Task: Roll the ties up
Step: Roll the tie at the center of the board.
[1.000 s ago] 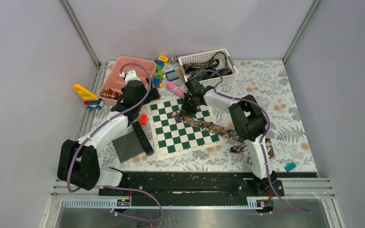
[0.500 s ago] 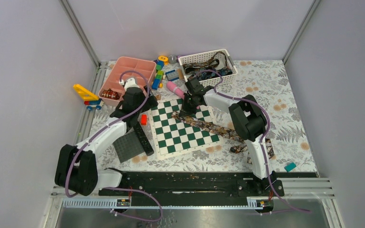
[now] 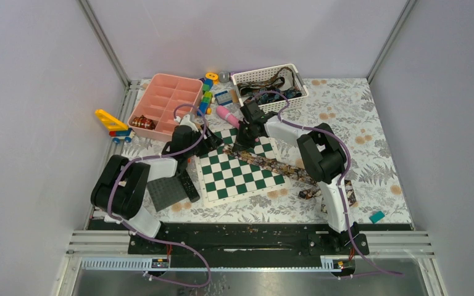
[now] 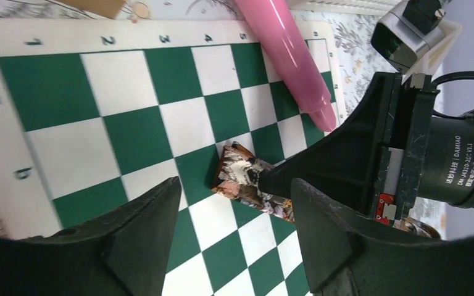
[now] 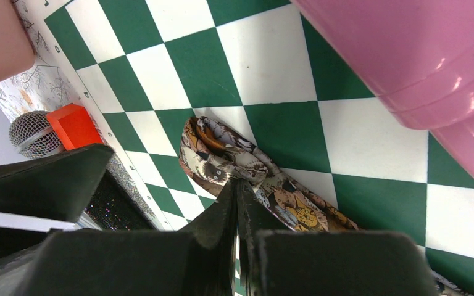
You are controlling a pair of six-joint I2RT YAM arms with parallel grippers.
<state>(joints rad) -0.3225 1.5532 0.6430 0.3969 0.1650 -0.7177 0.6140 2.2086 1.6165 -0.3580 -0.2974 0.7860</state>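
Reaching over chessboard, right arm, jaws clamped on tie; left arm low opposite, jaws apart.

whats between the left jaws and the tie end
Only bare chessboard squares; the left wrist view shows the tie end just ahead of the left jaws.

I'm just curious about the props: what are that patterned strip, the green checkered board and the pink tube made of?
The tie: soft woven fabric, probably silky; it puckers and folds. The checkered board: likely printed paper or thin vinyl, flat and matte. The pink tube: smooth glossy plastic, judging by its highlights.
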